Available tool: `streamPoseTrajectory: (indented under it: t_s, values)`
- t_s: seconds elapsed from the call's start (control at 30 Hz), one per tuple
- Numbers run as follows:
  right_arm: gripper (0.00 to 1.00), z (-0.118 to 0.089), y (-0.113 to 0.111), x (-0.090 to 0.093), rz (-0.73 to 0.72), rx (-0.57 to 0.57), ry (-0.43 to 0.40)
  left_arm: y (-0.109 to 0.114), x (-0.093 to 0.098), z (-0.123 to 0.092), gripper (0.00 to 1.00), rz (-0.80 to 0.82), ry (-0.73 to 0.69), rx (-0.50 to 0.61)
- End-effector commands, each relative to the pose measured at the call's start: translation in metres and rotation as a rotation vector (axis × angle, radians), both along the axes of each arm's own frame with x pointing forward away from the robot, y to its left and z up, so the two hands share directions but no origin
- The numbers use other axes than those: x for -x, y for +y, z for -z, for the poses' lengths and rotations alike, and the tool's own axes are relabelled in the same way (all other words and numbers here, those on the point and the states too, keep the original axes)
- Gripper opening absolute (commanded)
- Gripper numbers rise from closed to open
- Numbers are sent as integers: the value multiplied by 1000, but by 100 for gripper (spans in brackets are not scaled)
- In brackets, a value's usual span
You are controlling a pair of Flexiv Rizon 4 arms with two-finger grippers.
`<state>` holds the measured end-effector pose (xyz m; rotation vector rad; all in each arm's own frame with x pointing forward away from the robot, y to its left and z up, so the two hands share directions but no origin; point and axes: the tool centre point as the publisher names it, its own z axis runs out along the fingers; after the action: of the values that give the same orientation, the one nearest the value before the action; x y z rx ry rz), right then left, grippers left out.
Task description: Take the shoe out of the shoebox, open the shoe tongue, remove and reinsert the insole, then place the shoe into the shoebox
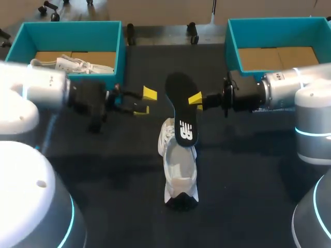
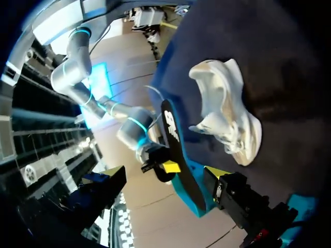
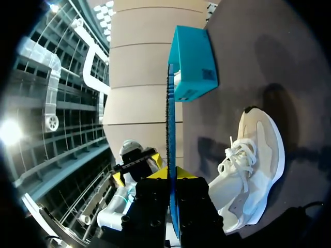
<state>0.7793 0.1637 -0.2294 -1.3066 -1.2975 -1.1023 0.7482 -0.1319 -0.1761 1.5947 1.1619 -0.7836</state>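
In the head view, just right of centre, the right gripper [image 1: 195, 99] pinches the black insole [image 1: 181, 111] roughly level. Its near end is in the air well above the white shoe [image 1: 180, 173] standing mid-table, while the left gripper [image 1: 145, 102] hangs spread and empty to the left. In the left wrist view the shoe lies ahead of those open fingers, which do not touch it. In the right wrist view the insole sits edge-on between that gripper's fingers, so removal looks done, and next the insole must be steered toe-first into the shoe.

A dark table [image 1: 248, 170] spreads before me. A white shoe [image 1: 178, 170] lies at its middle. At the far edge stand a teal left shoebox [image 1: 67, 26] and a teal right shoebox [image 1: 274, 23], well apart.
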Motion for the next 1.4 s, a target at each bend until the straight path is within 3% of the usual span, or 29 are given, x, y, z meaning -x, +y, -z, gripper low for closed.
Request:
streamPoseTrajectory:
  t_s: [0.03,0.3,0.4,0.6,0.77,1.13,1.4]
  values:
    - [0,0,0,2,3,3,0,26,3,-15,100,61,-47,-258]
    - [0,0,0,2,3,3,0,26,3,-15,100,61,-47,-258]
    - [0,0,0,2,3,3,0,24,-15,-27,100,21,15,-319]
    - [0,0,0,2,3,3,0,25,-43,-54,100,-16,-17,-559]
    - [0,0,0,2,3,3,0,30,-61,-62,100,-41,6,-713]
    - [0,0,0,2,3,3,0,13,-86,-56,100,-40,162,-940]
    - [0,0,0,2,3,3,0,1,-88,-55,100,-58,210,-1035]
